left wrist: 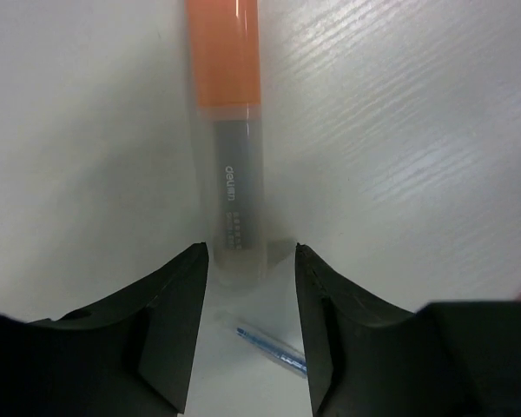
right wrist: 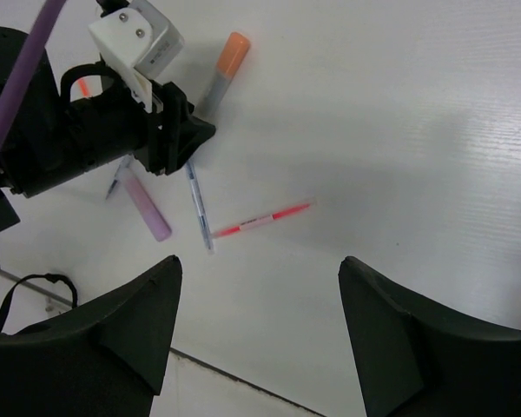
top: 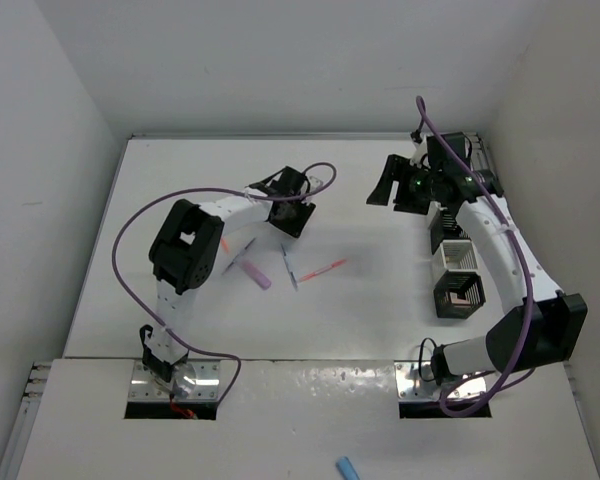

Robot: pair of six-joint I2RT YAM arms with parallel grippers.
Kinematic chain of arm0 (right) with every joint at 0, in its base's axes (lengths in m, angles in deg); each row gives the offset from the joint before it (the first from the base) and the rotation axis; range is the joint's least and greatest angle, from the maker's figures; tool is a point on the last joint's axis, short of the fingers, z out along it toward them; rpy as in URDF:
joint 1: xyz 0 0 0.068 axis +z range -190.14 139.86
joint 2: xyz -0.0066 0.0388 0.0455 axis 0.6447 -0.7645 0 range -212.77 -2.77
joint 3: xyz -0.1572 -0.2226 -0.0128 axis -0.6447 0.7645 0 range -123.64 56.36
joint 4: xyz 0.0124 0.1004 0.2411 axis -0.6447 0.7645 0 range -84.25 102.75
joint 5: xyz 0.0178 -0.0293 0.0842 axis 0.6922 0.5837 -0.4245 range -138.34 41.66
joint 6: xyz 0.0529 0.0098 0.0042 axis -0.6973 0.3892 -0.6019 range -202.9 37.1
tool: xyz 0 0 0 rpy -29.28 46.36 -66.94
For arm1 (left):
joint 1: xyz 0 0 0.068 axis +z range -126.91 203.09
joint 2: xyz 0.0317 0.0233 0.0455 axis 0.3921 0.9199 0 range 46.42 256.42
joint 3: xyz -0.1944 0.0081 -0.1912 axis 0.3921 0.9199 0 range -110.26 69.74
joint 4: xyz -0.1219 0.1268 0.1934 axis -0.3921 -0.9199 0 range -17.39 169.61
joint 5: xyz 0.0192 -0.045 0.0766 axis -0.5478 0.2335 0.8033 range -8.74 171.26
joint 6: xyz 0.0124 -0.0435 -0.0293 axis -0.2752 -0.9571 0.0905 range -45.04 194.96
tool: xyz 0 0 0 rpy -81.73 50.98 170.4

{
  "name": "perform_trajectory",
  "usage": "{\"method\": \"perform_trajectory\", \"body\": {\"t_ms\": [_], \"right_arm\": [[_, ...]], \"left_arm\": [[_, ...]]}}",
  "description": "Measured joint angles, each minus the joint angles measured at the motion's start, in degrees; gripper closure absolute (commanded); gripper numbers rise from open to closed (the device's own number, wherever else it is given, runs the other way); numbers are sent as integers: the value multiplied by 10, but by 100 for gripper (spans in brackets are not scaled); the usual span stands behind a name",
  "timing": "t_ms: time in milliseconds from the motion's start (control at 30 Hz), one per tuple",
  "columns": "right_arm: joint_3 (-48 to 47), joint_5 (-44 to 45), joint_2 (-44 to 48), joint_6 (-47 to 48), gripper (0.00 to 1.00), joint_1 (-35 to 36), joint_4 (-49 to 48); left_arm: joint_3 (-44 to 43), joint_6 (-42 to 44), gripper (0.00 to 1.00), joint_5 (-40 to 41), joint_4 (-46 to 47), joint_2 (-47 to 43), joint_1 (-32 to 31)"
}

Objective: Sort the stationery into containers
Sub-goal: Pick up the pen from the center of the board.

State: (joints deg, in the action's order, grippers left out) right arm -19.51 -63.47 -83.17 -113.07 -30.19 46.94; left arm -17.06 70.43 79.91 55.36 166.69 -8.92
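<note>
Orange-capped marker (left wrist: 229,130) lies flat on the table (left wrist: 399,130), grey end between the parted jaws of my left gripper (left wrist: 252,254), unclamped; my right gripper (right wrist: 259,274) hangs wide open.

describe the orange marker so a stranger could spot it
Find the left arm's claw over the white table. The orange marker runs out from between its tips. Unlike the thin pens and lilac marker nearby, it has an orange cap and grey barrel.
</note>
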Motion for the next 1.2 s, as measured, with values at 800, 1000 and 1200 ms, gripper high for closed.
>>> {"method": "perform_trajectory", "body": {"t_ms": [800, 1000, 1200], "right_arm": [[4, 0, -20, -5, 27, 0, -4], [-16, -9, -38, -20, 21, 8, -19], [-32, -27, -47, -35, 16, 30, -40]], "left_arm": [[-44, 0, 100, -9, 30, 40, -2], [37, -39, 100, -96, 46, -59, -2], [54, -97, 100, -191, 116, -195, -3]]}}
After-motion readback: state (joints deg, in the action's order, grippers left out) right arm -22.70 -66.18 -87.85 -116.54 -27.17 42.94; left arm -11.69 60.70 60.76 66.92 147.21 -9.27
